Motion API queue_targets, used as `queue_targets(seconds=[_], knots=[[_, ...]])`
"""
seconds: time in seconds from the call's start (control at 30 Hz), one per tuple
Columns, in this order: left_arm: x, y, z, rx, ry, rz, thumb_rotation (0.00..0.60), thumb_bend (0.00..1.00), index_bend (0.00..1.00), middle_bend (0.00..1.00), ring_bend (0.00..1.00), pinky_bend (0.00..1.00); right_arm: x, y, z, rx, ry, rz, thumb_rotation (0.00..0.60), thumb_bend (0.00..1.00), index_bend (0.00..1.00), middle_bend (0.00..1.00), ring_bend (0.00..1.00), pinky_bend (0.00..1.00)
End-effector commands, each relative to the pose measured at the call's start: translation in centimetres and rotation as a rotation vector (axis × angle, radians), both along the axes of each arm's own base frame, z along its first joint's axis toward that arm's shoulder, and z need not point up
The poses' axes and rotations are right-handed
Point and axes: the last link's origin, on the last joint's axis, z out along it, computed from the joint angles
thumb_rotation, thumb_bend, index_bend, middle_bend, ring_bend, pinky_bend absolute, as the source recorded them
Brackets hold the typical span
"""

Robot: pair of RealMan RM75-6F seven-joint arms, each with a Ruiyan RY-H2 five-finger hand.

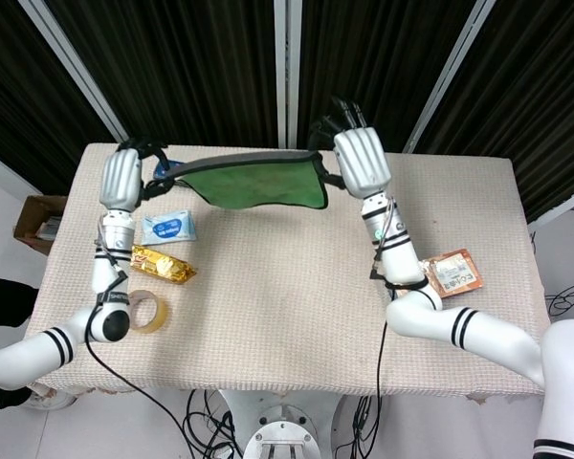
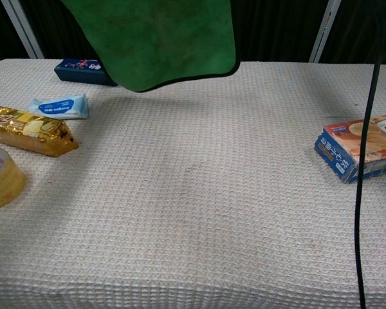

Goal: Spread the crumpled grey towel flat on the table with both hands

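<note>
Currently left hand (image 1: 121,178) and right hand (image 1: 361,162) each grip a top corner of the green towel (image 1: 256,181), stretched taut between them, hanging clear above the table's (image 1: 297,287) far edge, off the surface.

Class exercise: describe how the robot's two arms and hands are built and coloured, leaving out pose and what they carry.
Both arms are glossy white tubes with black bands at the joints. The left robot hand and right robot hand have silver-white backs and black fingers. A thin black cable runs along the right forearm.

Towel (image 1: 258,182) aloft, seemingly between robot hands
</note>
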Motion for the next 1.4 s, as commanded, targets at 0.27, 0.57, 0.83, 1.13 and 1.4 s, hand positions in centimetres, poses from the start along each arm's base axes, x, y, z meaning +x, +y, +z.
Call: queue_targets(seconds=[0.27,0.57,0.83,1.13,1.4], knots=[[-4.3,-6.9,-6.4,-0.104,0.206,-0.138,0.600,0.42,0.68,0.34,0.22,0.24,-7.4,4.0,-4.5,0.277,0.232,0.054,0.600,0.54,0.74,0.33,0.00,0.00],[-6.3,-11.4,-9.1,-0.199,0.364,-0.241,0.600,0.42,0.68,0.34,0.22,0.24,-10.2,8.0,-6.4,0.430,0.374,0.086,0.600,0.54,0.74,0.33,0.00,0.00],[-7.3,-15.5,-10.1,-0.248,0.416,-0.294,0.600,0.42,0.68,0.33,0.22,0.24,-11.5,11.1,-7.5,0.540,0.441,0.124,0.600,0.54,0.74,0.34,0.00,0.00],[-7.8,-18.5,-10.5,-0.304,0.446,-0.290,0.600,0.42,0.67,0.33,0.22,0.23,-12.8,13.2,-7.9,0.606,0.474,0.131,0.600,0.54,0.74,0.34,0.00,0.00],[-8.0,-19.9,-11.2,-0.347,0.504,-0.290,0.600,0.41,0.64,0.31,0.21,0.23,-13.6,13.9,-7.6,0.597,0.514,0.128,0.600,0.55,0.74,0.34,0.00,0.00]])
